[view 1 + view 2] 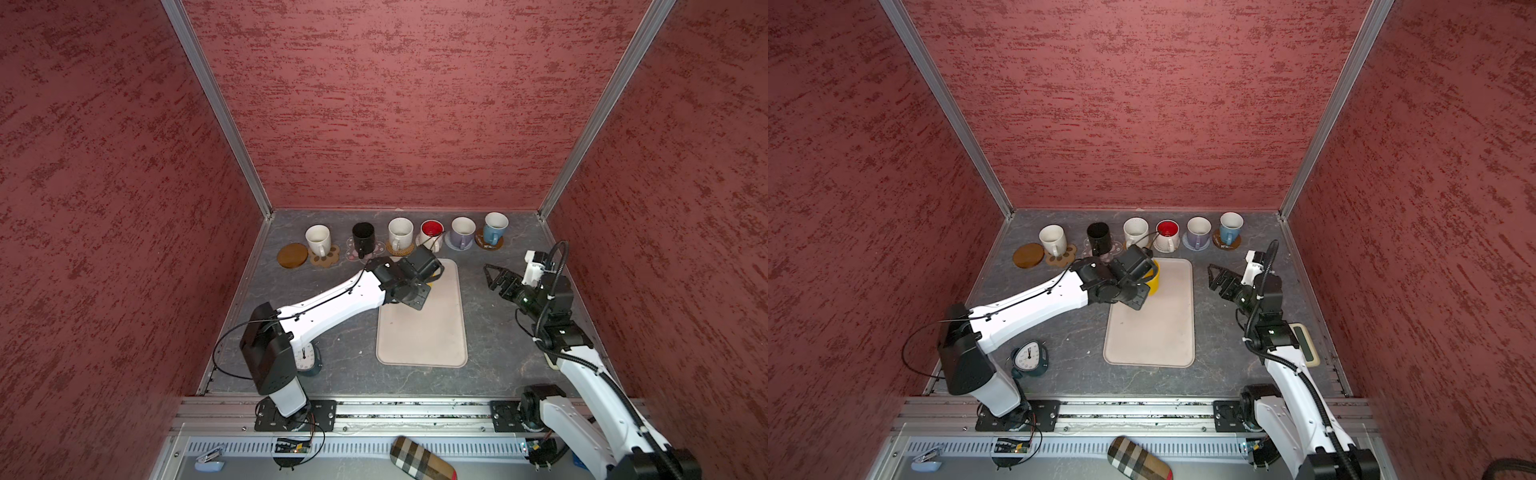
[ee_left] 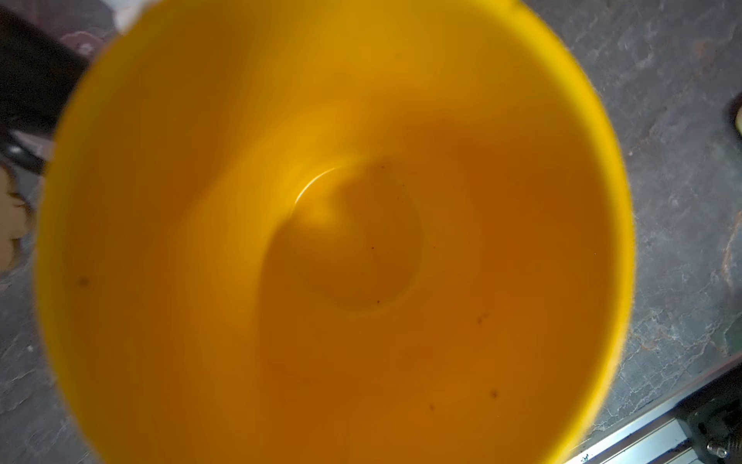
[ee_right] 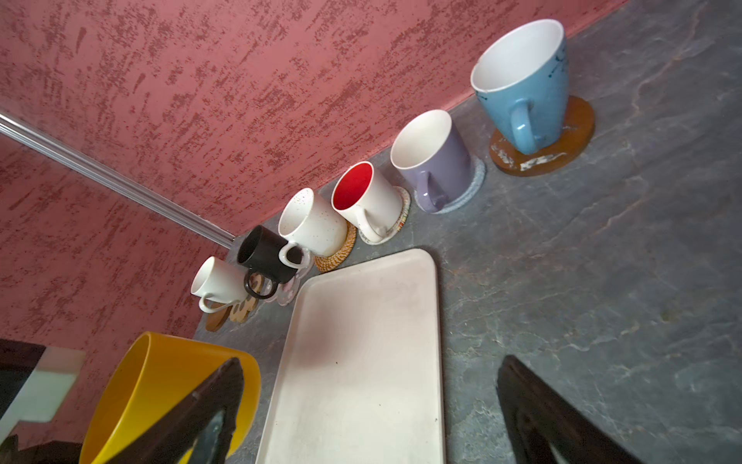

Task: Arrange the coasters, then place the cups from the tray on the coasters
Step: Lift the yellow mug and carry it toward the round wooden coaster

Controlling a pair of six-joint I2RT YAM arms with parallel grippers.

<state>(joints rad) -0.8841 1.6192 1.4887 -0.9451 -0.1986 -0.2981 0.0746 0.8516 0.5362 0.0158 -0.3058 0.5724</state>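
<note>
- left gripper (image 1: 1144, 272) clamped on yellow cup (image 1: 1155, 281); cup sits right under it, tilted, at the tray (image 1: 1154, 336) far-left corner
- right gripper (image 1: 1216, 275) spread wide, empty, beside tray

I am working in a robot test cell, not a home: three red textured wall panels (image 1: 395, 104) box in a grey stone-look tabletop (image 1: 490, 332), joined by bare aluminium posts (image 1: 216, 108). Along the near edge I see an aluminium rail (image 1: 415, 409) carrying the black base plates (image 1: 324, 413) of two white arms (image 1: 332, 307), a slotted cable duct (image 1: 353, 446) and an exposed circuit board (image 1: 291, 448).
</note>
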